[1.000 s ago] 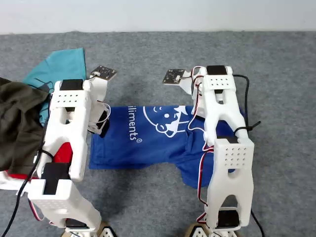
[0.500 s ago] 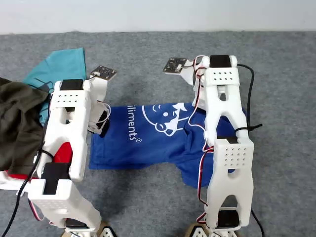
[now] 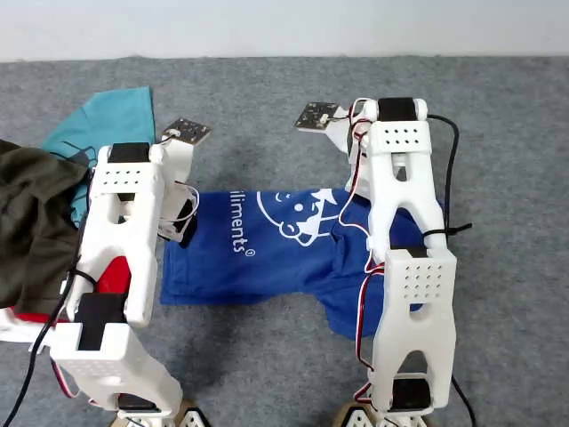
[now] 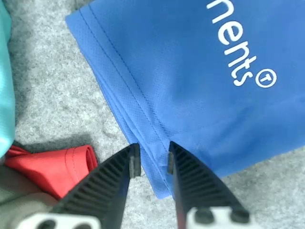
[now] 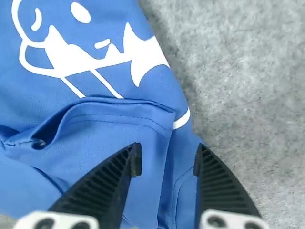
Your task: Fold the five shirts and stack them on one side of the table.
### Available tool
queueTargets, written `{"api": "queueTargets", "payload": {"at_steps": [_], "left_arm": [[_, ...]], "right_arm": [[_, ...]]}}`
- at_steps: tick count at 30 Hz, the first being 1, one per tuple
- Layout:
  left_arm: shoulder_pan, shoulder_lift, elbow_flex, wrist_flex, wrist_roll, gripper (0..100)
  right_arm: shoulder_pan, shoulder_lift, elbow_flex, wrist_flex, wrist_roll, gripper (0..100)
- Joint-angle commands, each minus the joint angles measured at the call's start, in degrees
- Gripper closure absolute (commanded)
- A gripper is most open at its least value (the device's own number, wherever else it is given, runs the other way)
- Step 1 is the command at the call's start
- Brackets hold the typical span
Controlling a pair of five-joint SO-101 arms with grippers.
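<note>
A blue shirt (image 3: 267,249) with white print lies flat on the grey carpet between the two arms. My left gripper (image 4: 152,160) is open by a narrow gap, low over the shirt's stitched hem (image 4: 138,119) near a corner. The hem runs between its fingertips. In the high view this gripper (image 3: 182,222) sits at the shirt's left edge. My right gripper (image 5: 167,160) stands open wider above a folded-over part of the blue shirt (image 5: 95,133), close to its edge by the white print.
A pile of shirts lies left of the left arm: teal (image 3: 111,120), dark olive (image 3: 31,222) and red (image 3: 114,274). The red shirt (image 4: 52,164) lies close beside the left fingers. Bare carpet (image 3: 498,133) stretches to the far side and right.
The right arm has shifted a little toward the far side of the table. The left arm has kept still.
</note>
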Motion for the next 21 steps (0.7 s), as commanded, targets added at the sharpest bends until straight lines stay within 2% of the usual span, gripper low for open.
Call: {"api": "queueTargets", "payload": {"at_steps": [1,8,11,13,17,21], "left_arm": [[-0.2,-0.4,-1.5,0.6,0.2,89],[-0.2,-0.4,-1.2,0.4,0.2,89],[-0.1,-0.4,0.7,-0.5,0.2,89],[0.0,-0.4,2.4,-1.9,0.2,89],[0.1,-0.4,3.8,-3.0,0.2,89],[0.1,-0.4,3.8,-3.0,0.2,89]], "right_arm": [[-0.6,-0.6,-1.8,1.4,-0.7,81.5],[-1.2,4.7,-2.1,1.1,-0.6,81.6],[-0.9,6.7,-2.1,-2.3,-0.8,81.9],[-1.0,7.3,-2.1,-3.5,-0.8,85.7],[-1.3,6.7,-2.1,-3.5,-0.9,99.5],[-0.9,4.4,-2.1,-0.9,-0.9,99.1]]}}
